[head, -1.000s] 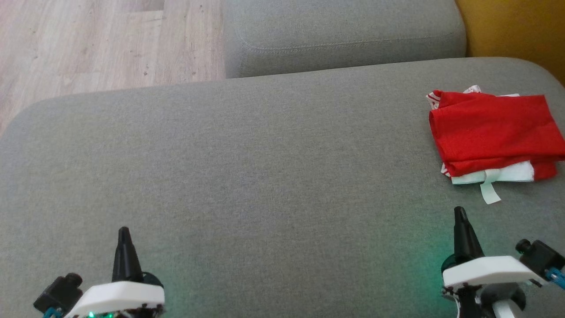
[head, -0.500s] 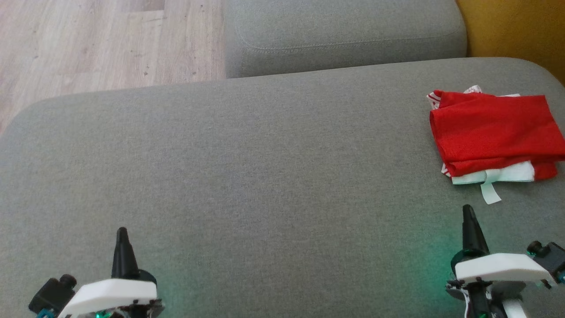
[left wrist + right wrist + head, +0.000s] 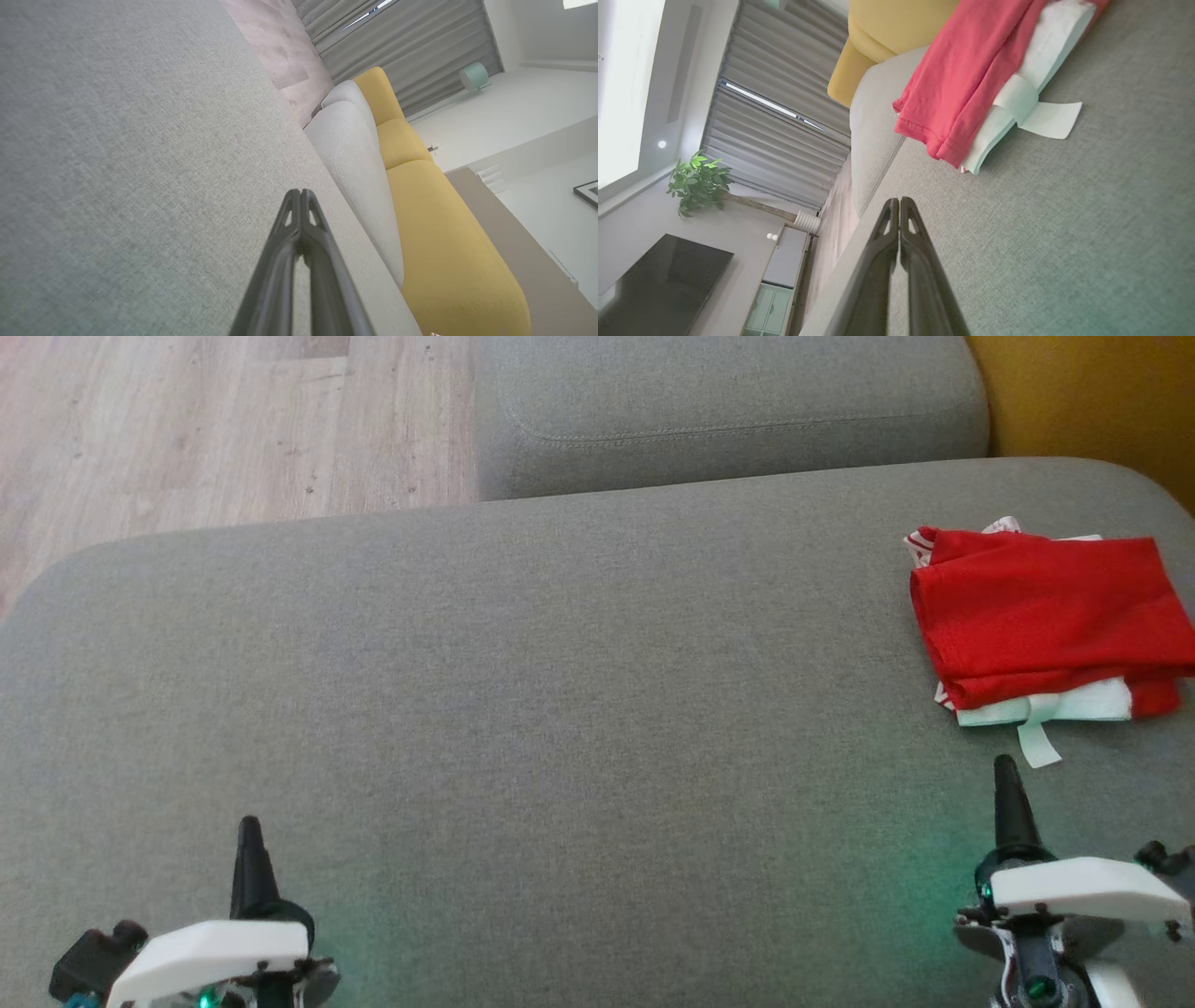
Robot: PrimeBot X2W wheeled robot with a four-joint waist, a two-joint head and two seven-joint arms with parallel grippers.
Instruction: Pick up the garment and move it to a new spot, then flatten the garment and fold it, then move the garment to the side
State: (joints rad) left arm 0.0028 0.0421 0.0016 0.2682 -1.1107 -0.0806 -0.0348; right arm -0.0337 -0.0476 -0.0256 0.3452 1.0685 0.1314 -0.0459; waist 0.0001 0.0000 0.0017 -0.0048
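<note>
garment (image 3: 1046,616), red with white parts, lies folded in a flat bundle on the grey seat cushion (image 3: 560,709), at the cushion's far right end. its right side is cut off by the edge of the head view. a white layer shows under the red along the bundle's near edge, and a short white strip (image 3: 1036,743) sticks out from it onto the cushion fabric. the right hand (image 3: 1005,763) is over the cushion's near right part, just short of that strip and not touching the garment. its two dark fingers are pressed together with nothing between them; the right wrist view shows the tips meeting above bare grey fabric. the left hand (image 3: 248,823) is over the cushion's near left part, well apart from the garment, fingers likewise closed on nothing. green light tints the cushion fabric beside each hand. beyond the cushion's far edge sits a second grey cushion (image 3: 728,411), with pale wooden floor (image 3: 187,429) off the far left corner and yellow upholstery (image 3: 1092,392) off the far right.
</note>
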